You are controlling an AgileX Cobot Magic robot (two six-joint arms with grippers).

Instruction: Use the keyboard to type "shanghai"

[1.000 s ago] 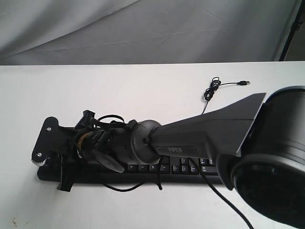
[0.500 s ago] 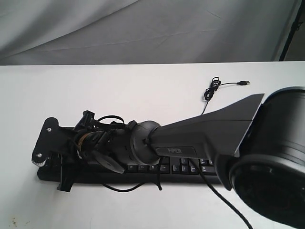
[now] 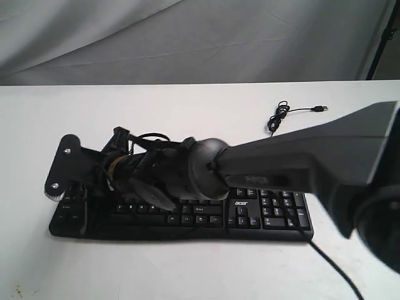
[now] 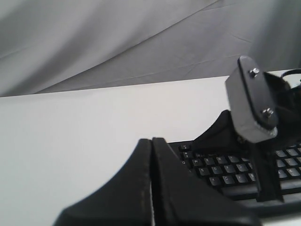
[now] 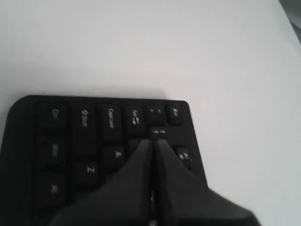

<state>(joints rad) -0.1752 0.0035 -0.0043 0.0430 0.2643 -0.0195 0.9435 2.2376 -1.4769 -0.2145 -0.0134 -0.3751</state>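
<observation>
Flat on a white table (image 3: pixel 187 119): the keyboard (image 3: pixel 206 220), black, long side running across the exterior view, number pad at that view's right, small "acer" mark between main block and pad. From behind its right part, a thin cable (image 3: pixel 275 122) curling away over the table to a loose plug (image 3: pixel 320 109). Grey cloth (image 3: pixel 187 37) behind the table.

Stretched in from the right over most of the keyboard's length: the right arm (image 3: pixel 294 165), with the right gripper (image 5: pixel 154 135) at the keyboard's left end. Fingers pressed flat together, no gap, forming one narrow point. Directly under that point in the right wrist view, the corner block of the keyboard: tip just past the A key (image 5: pixel 117 153), beside the Tab key (image 5: pixel 135 117), over a key with a legend too blurred to read. Cannot tell whether touching that key or hovering just above it. Seen from the left wrist, a rounded plate (image 4: pixel 251 101) with two screws on that gripper, and a dark finger running down from it to the key rows.

Short of the keyboard's left end: the left gripper (image 4: pixel 151 140), likewise pressed together, only a thin seam between its fingers. Keyboard near it but apart, ahead of the tip, with bare white table in between.
</observation>
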